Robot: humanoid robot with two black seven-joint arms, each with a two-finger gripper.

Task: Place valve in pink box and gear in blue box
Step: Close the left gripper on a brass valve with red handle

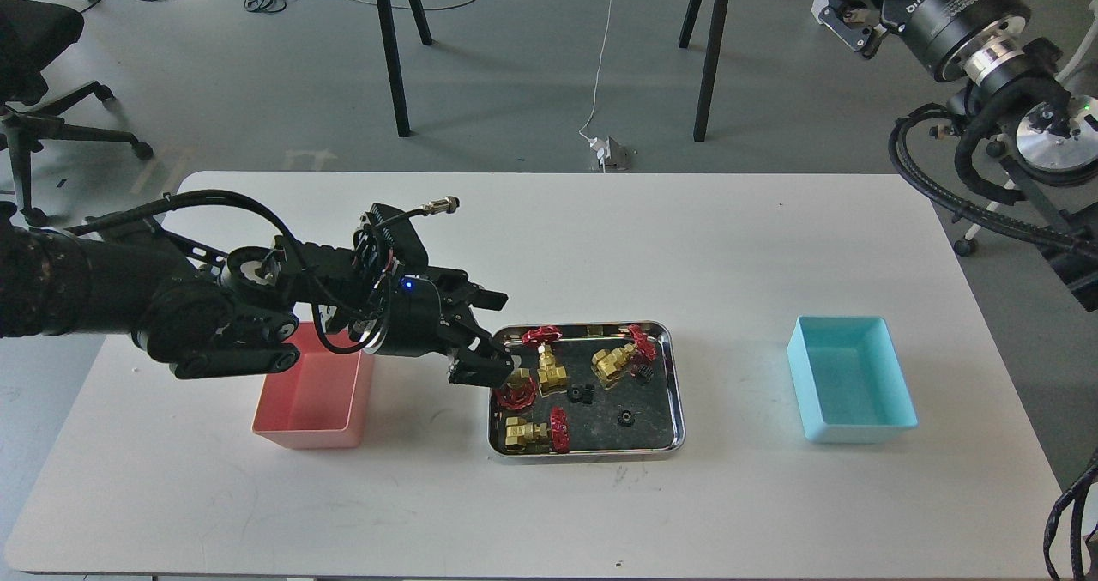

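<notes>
Brass valve (517,390) lies at the steel tray (672,409) left edge; left gripper (487,341) hangs spread above it. Better descend straight, close on the body, then carry to pink box (313,396).

The pink box (319,396) loses its far wall and far left corner behind the left arm. Just right of it, at the steel tray's (676,392) left edge, the left gripper (491,341) covers the tray's far left corner and part of a valve (517,390), whose brass body barely shows under the lower finger. Inside the tray, the black gears (627,417) are too small to make out teeth. Far right of the tray, the right gripper (845,10) is cut by the top edge, its fingers indistinguishable.
</notes>
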